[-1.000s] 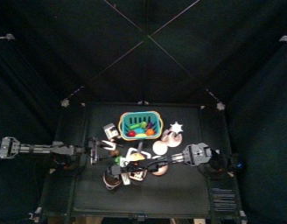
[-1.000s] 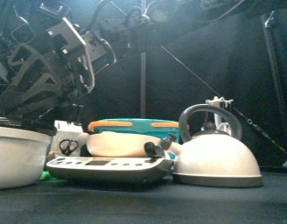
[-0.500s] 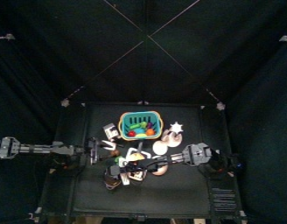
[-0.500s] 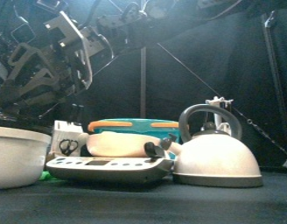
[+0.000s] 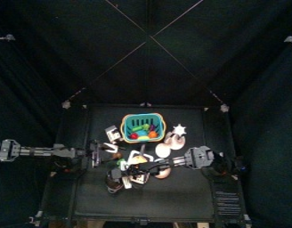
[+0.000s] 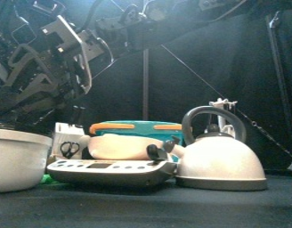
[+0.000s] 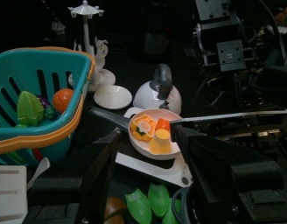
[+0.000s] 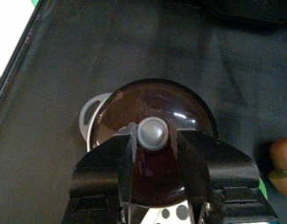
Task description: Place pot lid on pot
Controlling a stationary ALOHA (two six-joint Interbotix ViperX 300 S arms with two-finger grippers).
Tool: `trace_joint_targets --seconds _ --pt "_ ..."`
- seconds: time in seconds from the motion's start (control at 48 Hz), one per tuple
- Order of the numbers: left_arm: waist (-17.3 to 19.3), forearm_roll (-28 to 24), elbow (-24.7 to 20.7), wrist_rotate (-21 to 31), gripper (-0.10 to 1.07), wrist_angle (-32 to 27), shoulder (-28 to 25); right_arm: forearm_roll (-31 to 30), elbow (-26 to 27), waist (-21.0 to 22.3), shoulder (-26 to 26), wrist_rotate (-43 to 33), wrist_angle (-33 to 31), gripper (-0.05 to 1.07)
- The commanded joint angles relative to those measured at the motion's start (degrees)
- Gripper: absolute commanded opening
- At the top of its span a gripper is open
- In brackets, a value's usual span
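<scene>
In the right wrist view a dark glass pot lid (image 8: 170,101) with a grey knob (image 8: 152,133) lies over a pot whose pale handle (image 8: 87,109) sticks out from under its rim. My right gripper (image 8: 157,142) hangs just above it, open, one jaw on each side of the knob without pinching it. From above, the right gripper (image 5: 170,166) reaches in from the right over the cluttered table middle. My left gripper (image 7: 146,188) is raised at the table's left side, open and holding nothing.
A teal basket (image 5: 142,127) of toy vegetables stands at the back. A white kettle (image 6: 220,158), a white and grey toy stove (image 6: 110,171) and a white bowl (image 6: 15,160) crowd the front. A pan with food (image 7: 152,136) lies near the kettle (image 7: 157,87).
The arm at the upper left of the front view has drifted slightly. The right gripper's jaws stand as wide as before, and the lid has not moved.
</scene>
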State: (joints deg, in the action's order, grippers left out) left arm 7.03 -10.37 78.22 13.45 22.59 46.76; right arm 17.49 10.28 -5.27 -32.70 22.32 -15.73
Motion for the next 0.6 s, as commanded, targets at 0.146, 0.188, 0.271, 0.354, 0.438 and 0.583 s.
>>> trace_joint_targets --seconds 0.146,0.188,0.271,0.354,0.438,0.583 --pt "0.09 0.09 -0.53 0.0 0.9 0.35 -0.09 0.18 1.85 0.0 1.58 0.09 -0.62 0.57" --pt "0.09 0.09 -0.53 -0.09 0.9 0.26 -0.09 0.09 1.85 -0.09 1.58 0.09 -0.62 0.58" --pt "0.09 0.09 -0.53 0.0 0.9 0.26 -0.09 0.18 1.85 -0.09 1.49 0.0 -0.62 0.58" --pt "0.09 0.09 -0.53 0.0 0.9 0.35 -0.09 0.18 1.93 -0.09 1.49 0.0 -0.7 0.59" --pt "0.18 0.09 -0.53 0.0 0.9 0.26 -0.09 0.18 1.93 -0.09 1.49 0.09 -0.7 0.61" --pt "0.09 0.09 -0.53 0.0 0.9 0.26 -0.09 0.09 2.02 -0.09 1.32 0.09 -0.62 0.72"
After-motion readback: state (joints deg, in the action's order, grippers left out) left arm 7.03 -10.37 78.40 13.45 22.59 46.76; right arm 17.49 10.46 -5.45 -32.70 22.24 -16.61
